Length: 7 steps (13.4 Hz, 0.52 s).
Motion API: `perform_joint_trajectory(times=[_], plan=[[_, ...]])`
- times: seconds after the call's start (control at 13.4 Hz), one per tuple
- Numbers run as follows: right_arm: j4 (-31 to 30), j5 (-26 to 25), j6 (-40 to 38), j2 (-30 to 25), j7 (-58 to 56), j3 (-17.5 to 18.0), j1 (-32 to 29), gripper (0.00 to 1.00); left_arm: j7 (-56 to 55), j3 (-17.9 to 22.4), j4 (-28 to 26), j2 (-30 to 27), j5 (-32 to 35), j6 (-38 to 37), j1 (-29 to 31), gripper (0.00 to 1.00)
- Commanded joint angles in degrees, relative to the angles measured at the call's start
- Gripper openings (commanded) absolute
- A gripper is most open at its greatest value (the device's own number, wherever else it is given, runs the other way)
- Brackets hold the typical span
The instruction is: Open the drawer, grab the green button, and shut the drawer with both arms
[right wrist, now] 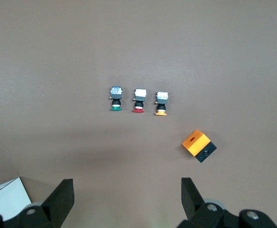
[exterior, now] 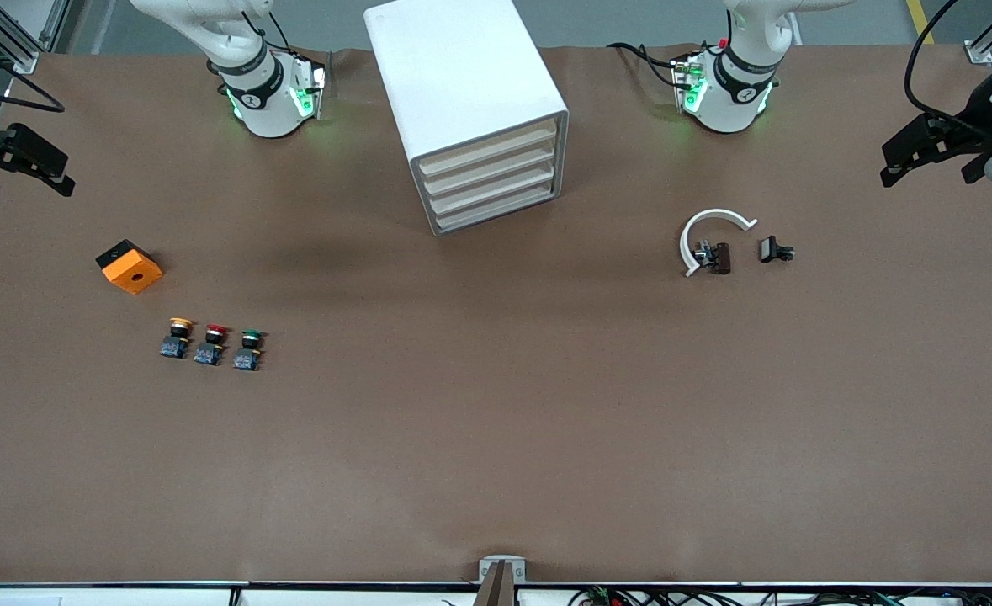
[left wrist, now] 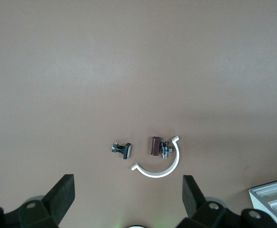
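Fingers of both the left gripper [exterior: 925,151] and the right gripper [exterior: 20,160] are spread, holding nothing, each arm waiting high at its own table end. The green button [exterior: 248,348] stands in a row with two others, well nearer the camera than the shut drawer unit [exterior: 470,109]. There's bare table all around it, so I'd judge approach easy.

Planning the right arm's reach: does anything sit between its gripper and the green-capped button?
Nothing visible does. The right gripper waits open above bare table; the green-capped push button ends its row, red-capped button beside it.

high front overview facing the arms; two downward wrist views sharing tabletop [exterior: 496,438]
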Motion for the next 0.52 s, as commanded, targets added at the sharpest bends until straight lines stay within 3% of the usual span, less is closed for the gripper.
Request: perform_joint_trajectory(times=[0.0, 0.45], plan=[[1.98, 0.74, -0.91, 1.13, -0.47, 0.41, -0.97, 1.0, 0.5, -0.03, 2.22, 1.02, 0.97, -2.09, -0.15, 1.0], [2.6, 0.74, -1.0, 1.13, -0.47, 0.41, -1.06, 1.0, 0.41, -0.03, 2.31, 1.11, 1.06, -2.97, -0.32, 1.0]])
